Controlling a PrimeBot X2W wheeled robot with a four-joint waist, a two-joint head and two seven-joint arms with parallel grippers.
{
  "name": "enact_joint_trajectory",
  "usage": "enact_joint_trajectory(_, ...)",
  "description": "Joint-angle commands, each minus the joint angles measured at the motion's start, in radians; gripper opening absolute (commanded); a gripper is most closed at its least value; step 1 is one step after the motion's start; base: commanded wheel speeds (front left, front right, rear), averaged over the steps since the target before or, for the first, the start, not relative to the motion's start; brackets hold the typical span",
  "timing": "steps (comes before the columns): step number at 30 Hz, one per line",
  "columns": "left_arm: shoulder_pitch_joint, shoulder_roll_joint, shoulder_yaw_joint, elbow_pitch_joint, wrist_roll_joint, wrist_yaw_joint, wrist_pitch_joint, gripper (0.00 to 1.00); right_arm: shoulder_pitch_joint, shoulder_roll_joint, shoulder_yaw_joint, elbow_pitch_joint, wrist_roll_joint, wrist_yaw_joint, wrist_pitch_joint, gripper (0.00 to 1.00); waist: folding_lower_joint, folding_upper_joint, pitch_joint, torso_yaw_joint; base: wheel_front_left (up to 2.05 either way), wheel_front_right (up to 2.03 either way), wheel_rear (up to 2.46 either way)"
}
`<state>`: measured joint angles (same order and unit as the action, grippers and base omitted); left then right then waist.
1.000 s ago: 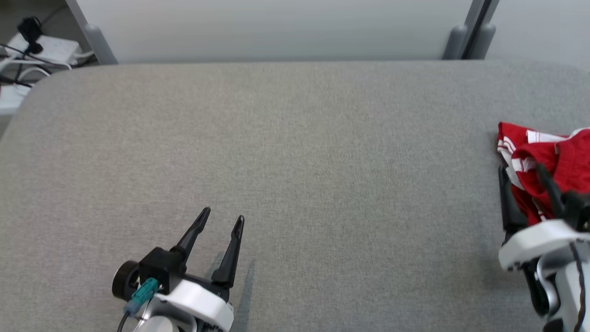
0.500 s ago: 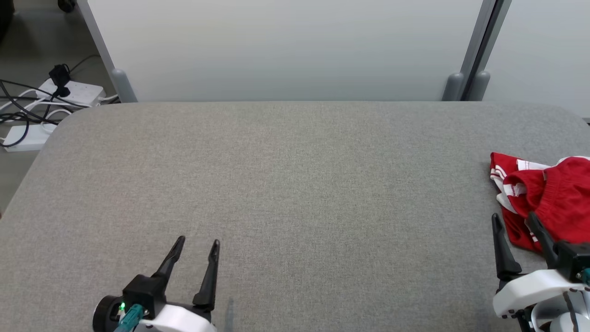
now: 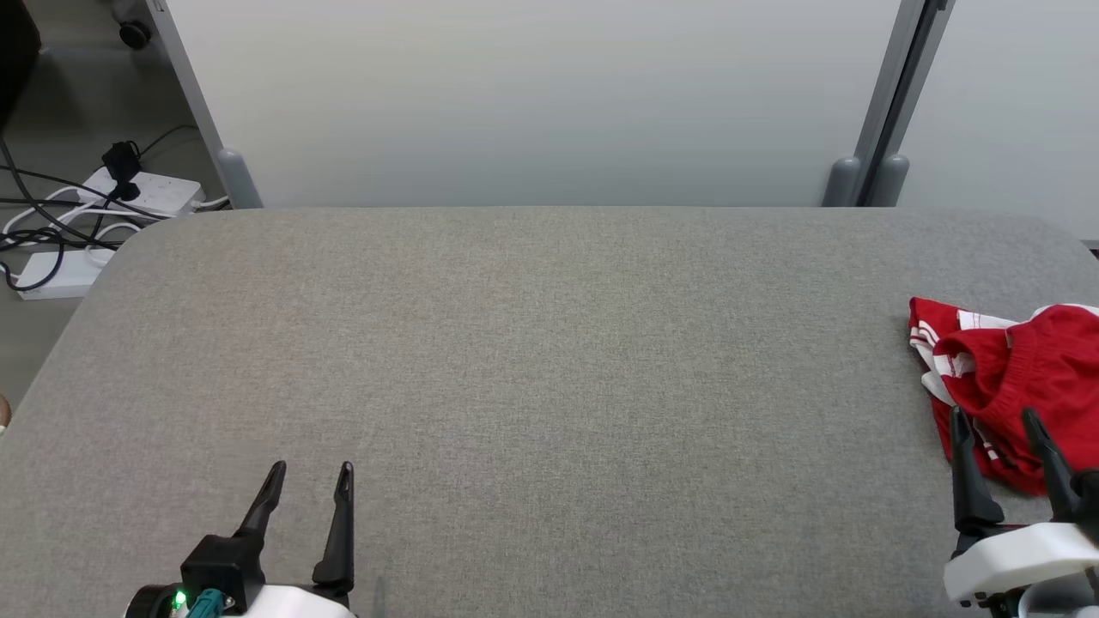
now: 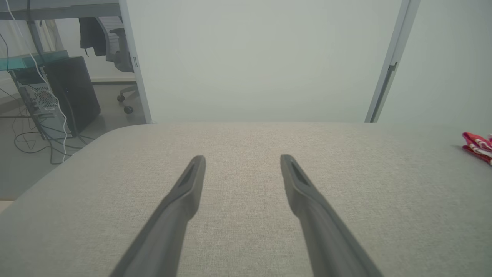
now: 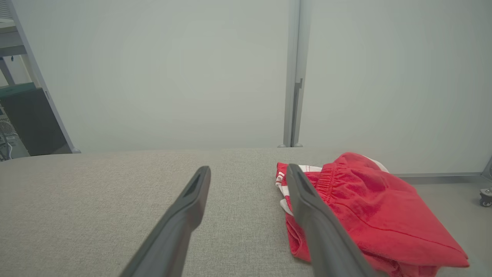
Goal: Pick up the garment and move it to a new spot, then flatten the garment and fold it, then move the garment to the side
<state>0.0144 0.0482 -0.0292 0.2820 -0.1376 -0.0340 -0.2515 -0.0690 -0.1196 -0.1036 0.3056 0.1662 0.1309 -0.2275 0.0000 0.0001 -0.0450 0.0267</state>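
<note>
A red garment with white stripes (image 3: pixel 1022 378) lies bunched and folded at the right edge of the grey table (image 3: pixel 549 369); it also shows as the garment (image 5: pixel 361 207) and, far right, a corner of the garment (image 4: pixel 478 145). My right gripper (image 3: pixel 996 416) is open just in front of its near-left edge, nothing between the fingers; in the right wrist view the right finger (image 5: pixel 315 215) overlaps the cloth's left side. My left gripper (image 3: pixel 311 470) stands open and empty over bare table at the lower left, far from the garment.
Grey partition panels (image 3: pixel 532 94) with posts stand behind the table. Power strips and cables (image 3: pixel 86 223) lie on the floor at the far left. A dark computer case (image 4: pixel 69 92) and a chair sit beyond the table's left end.
The head camera has tilted up, so the whole scene sits lower in the picture. Both grippers have shifted a little; the right one is still at the garment's edge. Both stay open.
</note>
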Motion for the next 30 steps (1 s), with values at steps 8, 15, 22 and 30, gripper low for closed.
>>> enact_joint_trajectory(8,-0.019,0.005,0.076,-0.038,0.035,0.016,-0.010,1.00,-0.005,-0.001,-0.003,-0.072,-0.015,0.000,-0.002,1.00,0.0000,-0.0001,-0.002,0.003,0.00,0.00,0.00)
enact_joint_trajectory(15,-0.013,0.004,0.087,-0.040,0.035,-0.002,-0.010,1.00,0.002,0.002,-0.005,-0.083,-0.017,0.000,0.003,1.00,0.0000,-0.0001,-0.001,0.003,0.00,0.00,0.00)
enact_joint_trajectory(22,0.017,-0.011,0.054,0.039,0.009,-0.006,0.016,0.00,0.035,0.039,-0.020,-0.001,0.024,0.000,0.012,0.00,0.0001,-0.0001,0.000,0.002,0.00,0.00,0.00)
enact_joint_trajectory(30,0.010,-0.010,0.060,0.033,-0.089,-0.012,0.039,0.00,0.032,0.041,-0.019,-0.006,0.118,0.000,0.034,0.00,0.0004,-0.0001,0.002,0.000,0.00,0.00,0.00)
